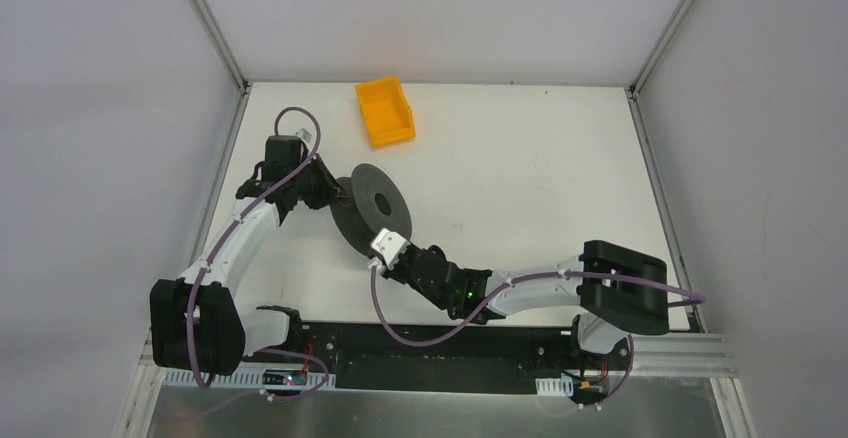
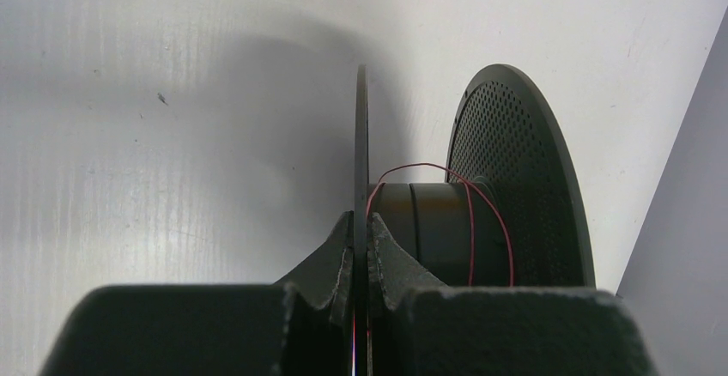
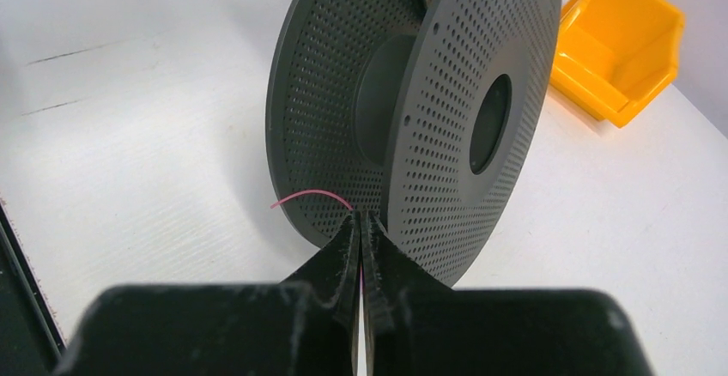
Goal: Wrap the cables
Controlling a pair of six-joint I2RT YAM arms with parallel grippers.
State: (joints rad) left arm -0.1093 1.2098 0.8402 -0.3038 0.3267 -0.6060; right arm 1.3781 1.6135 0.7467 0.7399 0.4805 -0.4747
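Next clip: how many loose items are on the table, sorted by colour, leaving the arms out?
Dark grey: 1, the spool
Orange-yellow: 1, the bin
Reddish: 1, the thin cable on the spool, seemingly one strand
Total: 3
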